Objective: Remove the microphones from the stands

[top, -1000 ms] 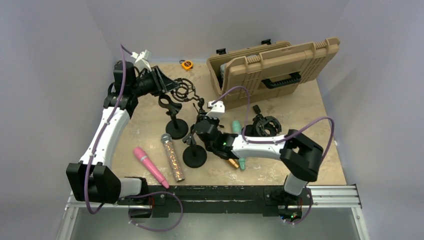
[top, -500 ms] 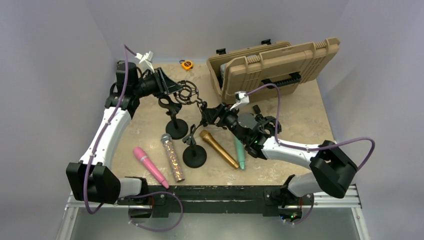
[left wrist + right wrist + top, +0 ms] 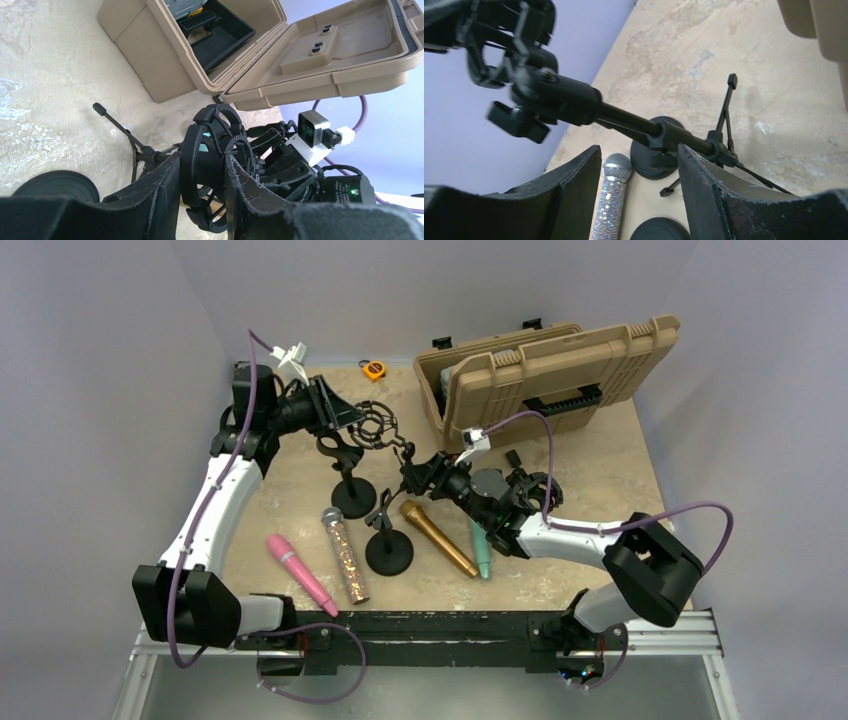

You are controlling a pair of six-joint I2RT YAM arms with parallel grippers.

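A gold microphone (image 3: 438,538) lies flat on the table, free of any stand. A black stand with a ring-shaped shock mount (image 3: 372,426) is tilted up at the back left. My left gripper (image 3: 350,420) is shut on that shock mount (image 3: 200,165), one finger on each side of its ring, seen close in the left wrist view (image 3: 202,160). I see no microphone inside the mount. My right gripper (image 3: 412,475) is open and holds nothing. The stand's pole (image 3: 634,122) crosses just past its fingertips (image 3: 639,150), near the right finger.
Glitter (image 3: 345,555), pink (image 3: 300,573) and teal (image 3: 480,545) microphones lie near the front. Two clip stands on round bases (image 3: 352,498) (image 3: 388,552) stand mid-table. A second shock mount (image 3: 530,490) sits right of my right gripper. An open tan case (image 3: 540,370) and a tape measure (image 3: 373,369) are at the back.
My right gripper opened wider, turned, and moved up a little by the stand's pole. My left gripper kept its hold on the shock mount.
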